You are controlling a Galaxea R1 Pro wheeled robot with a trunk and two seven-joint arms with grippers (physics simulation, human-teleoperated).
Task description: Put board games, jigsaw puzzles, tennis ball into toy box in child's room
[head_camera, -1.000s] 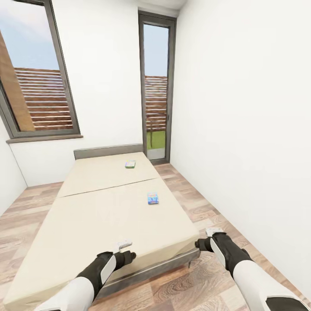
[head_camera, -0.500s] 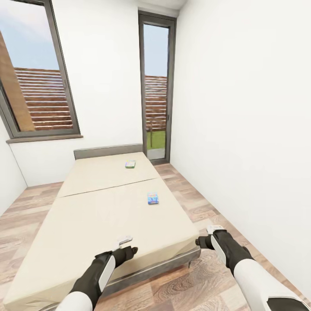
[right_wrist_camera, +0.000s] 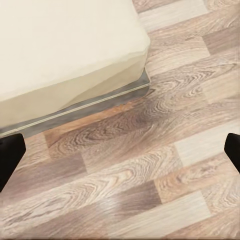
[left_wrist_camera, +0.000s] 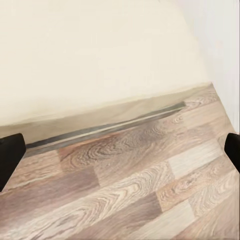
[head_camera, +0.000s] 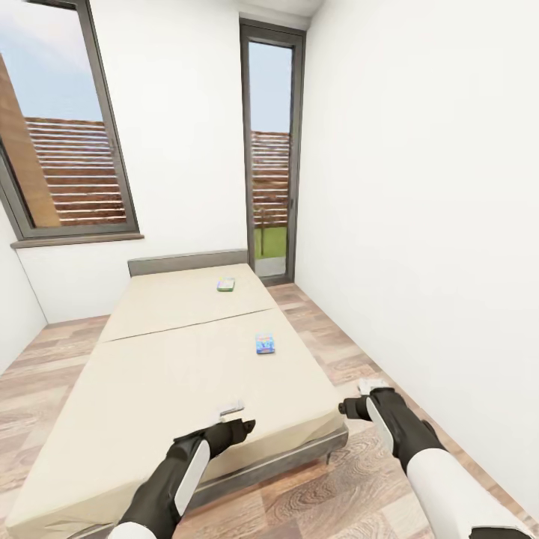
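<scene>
Here, the left gripper [head_camera: 241, 428] reaches over the foot edge of the bed [head_camera: 172, 374] at 6 o'clock, presumably in readiness for a pick; the right gripper [head_camera: 350, 409] hangs beside the bed's corner at 5 o'clock. Both wrist views show dark fingertips [left_wrist_camera: 10, 150] spread wide over plank floor [right_wrist_camera: 150, 190], empty, a detail the head view blurs. At 12 o'clock lie the blue board game [head_camera: 265, 343] and, further, the green board game [head_camera: 226, 284].
</scene>
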